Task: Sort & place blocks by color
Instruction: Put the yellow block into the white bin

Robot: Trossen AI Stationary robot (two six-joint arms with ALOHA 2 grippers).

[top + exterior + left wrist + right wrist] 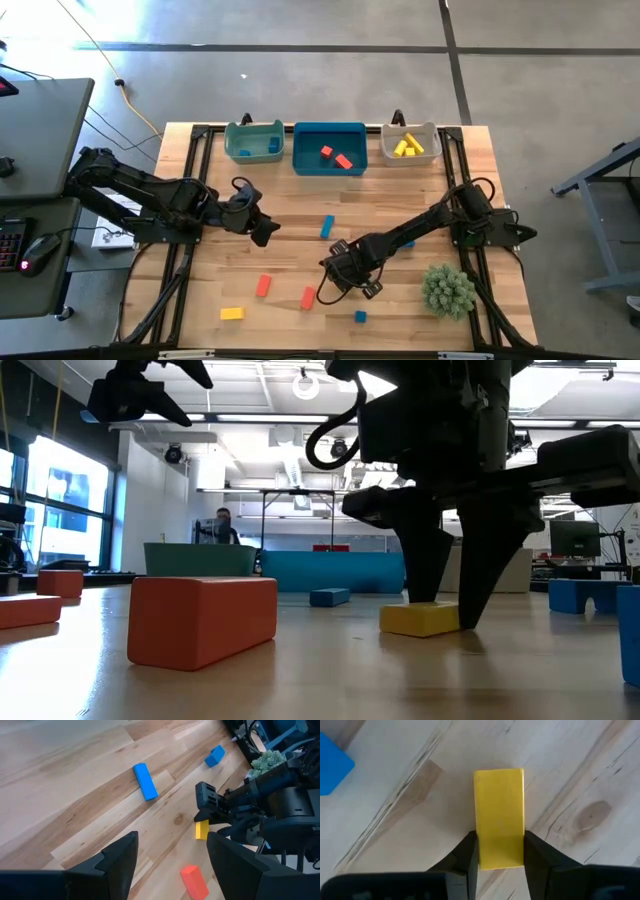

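Note:
A small yellow block [499, 805] lies flat on the wooden table, and my right gripper [500, 847] is shut on it from above, at the table's near middle [338, 283]. In the high view the gripper hides this block. Other blocks lie loose on the table: a blue bar [327, 227], two red ones [263, 286] [308, 297], a yellow one [232, 313] and a blue cube [360, 316]. My left gripper [257, 222] hangs open above the table's left half, holding nothing. My right gripper pinches the yellow block's two long sides [479, 845] between its two fingers, near one end of the block. The fingers [428, 560] point down from above and lie across the block. The block's underside rests on the table [420, 622].
Three bins stand along the far edge: teal [254, 140], blue [329, 150] with two red blocks, and grey-white [410, 145] with yellow blocks. A spiky green plant [447, 290] stands at the near right, close to my right arm. Another blue block [408, 243] lies partly under that arm.

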